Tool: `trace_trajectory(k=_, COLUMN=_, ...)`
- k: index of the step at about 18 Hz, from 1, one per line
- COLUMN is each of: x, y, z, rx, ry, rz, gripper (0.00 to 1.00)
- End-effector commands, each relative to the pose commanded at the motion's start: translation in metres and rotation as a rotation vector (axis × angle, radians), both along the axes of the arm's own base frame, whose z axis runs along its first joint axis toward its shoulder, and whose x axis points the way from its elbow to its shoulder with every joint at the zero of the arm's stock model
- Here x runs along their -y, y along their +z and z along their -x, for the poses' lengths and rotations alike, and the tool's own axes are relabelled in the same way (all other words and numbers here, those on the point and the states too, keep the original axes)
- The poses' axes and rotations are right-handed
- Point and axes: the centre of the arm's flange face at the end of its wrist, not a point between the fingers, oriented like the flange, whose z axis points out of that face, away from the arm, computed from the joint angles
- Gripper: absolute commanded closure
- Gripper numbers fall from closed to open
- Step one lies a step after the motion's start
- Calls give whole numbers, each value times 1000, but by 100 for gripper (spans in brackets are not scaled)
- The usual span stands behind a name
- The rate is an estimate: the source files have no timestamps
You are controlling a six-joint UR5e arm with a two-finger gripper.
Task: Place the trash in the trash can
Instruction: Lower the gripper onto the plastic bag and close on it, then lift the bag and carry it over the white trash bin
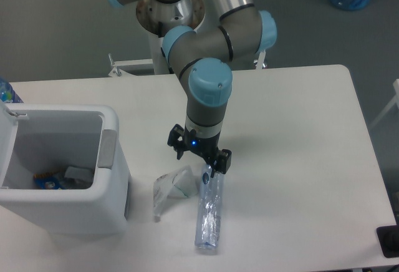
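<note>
A: Where do the trash items lie relative to the jaws?

B: The two-finger black gripper [199, 158] hangs low over the white worktop [299, 135], a little below the centre of the frame. Its jaws are spread apart and hold nothing. One finger stands at the left, above the crumpled clear plastic wrapper with a green mark [173, 188]; the other stands at the right, just over the capped end of the long clear plastic bottle [209, 209]. The bottle's cap is hidden behind that right finger, so I cannot tell whether they touch.

A: And how do the two items lie?

B: The bottle lies flat, running from just under the gripper down toward the bottom edge of the frame. The wrapper lies just to the left of the bottle's upper part, touching it or nearly so.

A: What about the bin?

B: The boxy white plastic trash can with rounded corners and a thick rim [62, 209] stands at the lower left of the frame, well apart from the gripper and to the left of the wrapper. A grey panel [108, 149] sits on its right side. It is open at the top, and on its bottom lie a few small items, one blue with some orange and one pale; what they are I cannot tell.
</note>
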Motion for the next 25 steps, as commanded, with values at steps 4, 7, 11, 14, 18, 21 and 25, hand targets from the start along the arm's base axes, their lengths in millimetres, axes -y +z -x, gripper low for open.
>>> trace_trajectory(k=4, x=-11, y=-14, z=-3, rx=-16, ry=15, rz=-18, gripper=0)
trace_trajectory(k=7, x=-12, y=-15, z=-4, rx=-18, ry=15, rz=-16, gripper=13)
trace_trajectory(k=11, x=-12, y=-15, z=-5, rx=-20, ry=17, rz=-14, gripper=47)
trace_trajectory(k=14, x=-12, y=-14, z=-5, rx=-20, ry=17, rz=-12, gripper=73)
trace_trajectory(k=18, x=-11, y=-12, z=-6, rx=-19, ry=19, rz=-12, gripper=96)
trace_trajectory(k=21, x=-10, y=-8, z=-6, rx=-21, ry=19, rz=-15, gripper=100)
trace_trajectory(k=25, x=-7, y=-4, z=-4, rx=-21, ry=17, rz=-21, gripper=100)
